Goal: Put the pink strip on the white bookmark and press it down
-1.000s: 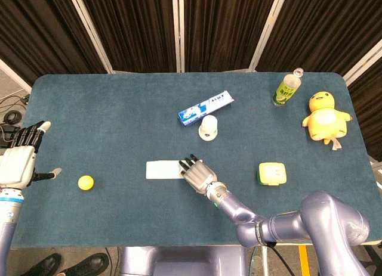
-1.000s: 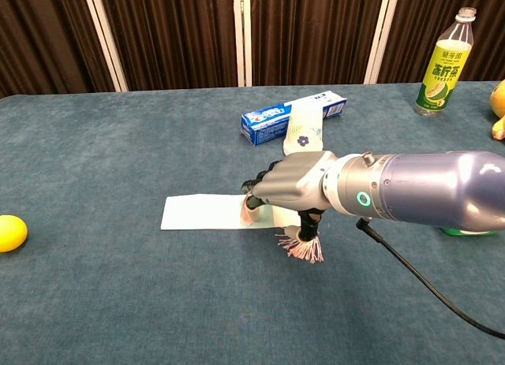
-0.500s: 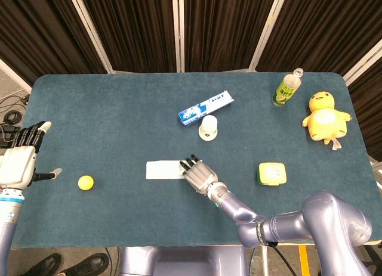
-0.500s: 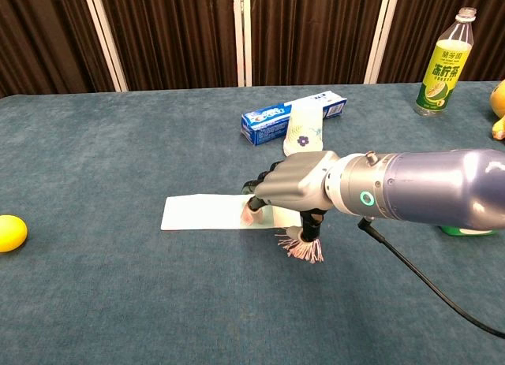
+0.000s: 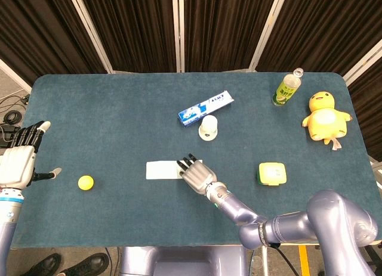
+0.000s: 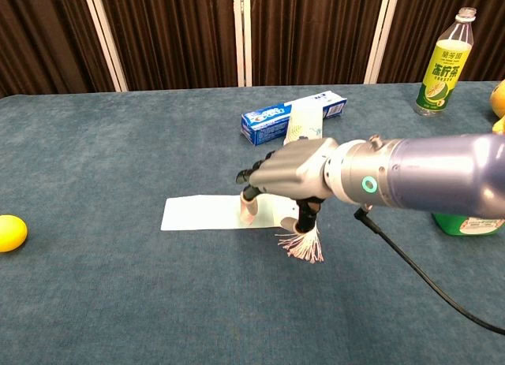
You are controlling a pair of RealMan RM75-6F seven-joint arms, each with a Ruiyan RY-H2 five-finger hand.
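Note:
The white bookmark (image 5: 160,169) (image 6: 197,213) lies flat near the table's middle. My right hand (image 5: 194,174) (image 6: 289,172) hovers over its right end, palm down. It does not hold the pink strip (image 6: 248,209). One pink fingertip points down over the bookmark, and the strip's fringed tassel (image 6: 304,245) lies on the table below the thumb, just off the bookmark's right end. In the head view the hand hides the strip. My left hand (image 5: 21,160) stays far off at the table's left edge, fingers spread and holding nothing.
A yellow ball (image 5: 86,182) (image 6: 9,232) lies at the left. Behind the bookmark are a toothpaste box (image 5: 206,107) (image 6: 292,117) and a white cup (image 5: 208,127). To the right are a green-yellow box (image 5: 272,173), a bottle (image 5: 286,88) (image 6: 446,65) and a yellow duck plush (image 5: 325,117).
My right hand has risen a little and shifted slightly left over the bookmark's right end, with its pink fingertip now more upright. The left hand has not moved.

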